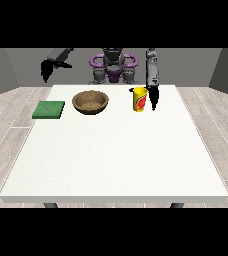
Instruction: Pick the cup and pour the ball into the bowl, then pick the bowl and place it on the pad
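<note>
White rectangular table (116,160) centre frame, wood-plank floor (8,110), grey walls. Yellow cup (140,99) just beside hand at view's right (153,98), fingers unclear; hand at view's left (47,69) raised, fingers unclear.

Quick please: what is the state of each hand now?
Hand at the view's right: beside the yellow cup, fingers pointing down; holding cannot be told.
Hand at the view's left: raised, holding nothing, off the table.

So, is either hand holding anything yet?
No. The hand at the view's right hangs beside the cup, not around it; the other hand is raised, empty.
</note>
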`<action>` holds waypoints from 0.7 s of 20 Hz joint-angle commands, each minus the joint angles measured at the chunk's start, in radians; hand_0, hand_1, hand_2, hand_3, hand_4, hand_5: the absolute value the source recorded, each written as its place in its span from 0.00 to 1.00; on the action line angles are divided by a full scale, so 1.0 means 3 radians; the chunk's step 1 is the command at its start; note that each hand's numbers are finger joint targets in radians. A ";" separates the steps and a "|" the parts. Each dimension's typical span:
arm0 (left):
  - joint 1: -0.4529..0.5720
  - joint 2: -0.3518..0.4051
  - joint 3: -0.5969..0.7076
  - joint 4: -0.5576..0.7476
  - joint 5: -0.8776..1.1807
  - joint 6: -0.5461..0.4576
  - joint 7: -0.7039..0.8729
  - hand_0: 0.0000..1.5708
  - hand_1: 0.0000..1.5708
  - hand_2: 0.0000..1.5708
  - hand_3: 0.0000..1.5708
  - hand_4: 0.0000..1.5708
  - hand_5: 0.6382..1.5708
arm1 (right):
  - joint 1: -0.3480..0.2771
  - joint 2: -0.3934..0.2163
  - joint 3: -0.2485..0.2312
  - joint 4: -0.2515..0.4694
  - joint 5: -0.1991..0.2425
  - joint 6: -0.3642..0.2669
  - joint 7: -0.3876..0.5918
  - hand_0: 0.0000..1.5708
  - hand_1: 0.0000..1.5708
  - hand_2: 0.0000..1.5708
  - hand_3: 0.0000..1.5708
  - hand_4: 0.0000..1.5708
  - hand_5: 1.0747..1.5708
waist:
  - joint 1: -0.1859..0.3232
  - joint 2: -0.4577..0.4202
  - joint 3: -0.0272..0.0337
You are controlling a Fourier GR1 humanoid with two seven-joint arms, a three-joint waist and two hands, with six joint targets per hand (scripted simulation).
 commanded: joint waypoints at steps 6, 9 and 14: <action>-0.0349 -0.0001 0.0127 0.0802 0.0008 0.0172 -0.0630 0.00 0.00 0.00 0.00 0.00 0.95 | -0.0078 -0.0039 -0.0006 0.0175 0.0070 0.0119 -0.0268 0.00 0.00 0.00 0.00 0.00 1.00 | -0.0095 0.0228 -0.0001; -0.0452 -0.0008 0.0129 0.0998 0.0007 0.0207 -0.0742 0.00 0.00 0.00 0.00 0.00 0.95 | -0.0157 -0.0041 -0.0052 0.0210 0.0054 0.0074 -0.0267 0.00 0.00 0.00 0.00 0.00 1.00 | -0.0069 0.0233 -0.0001; -0.0324 -0.0014 -0.0037 0.0956 -0.0447 0.1052 -0.0836 0.82 0.82 1.00 1.00 0.89 0.68 | -0.0220 -0.0183 -0.0084 0.0116 -0.0060 0.0198 -0.0051 0.00 0.00 0.00 0.00 0.00 1.00 | -0.0278 0.0217 -0.0001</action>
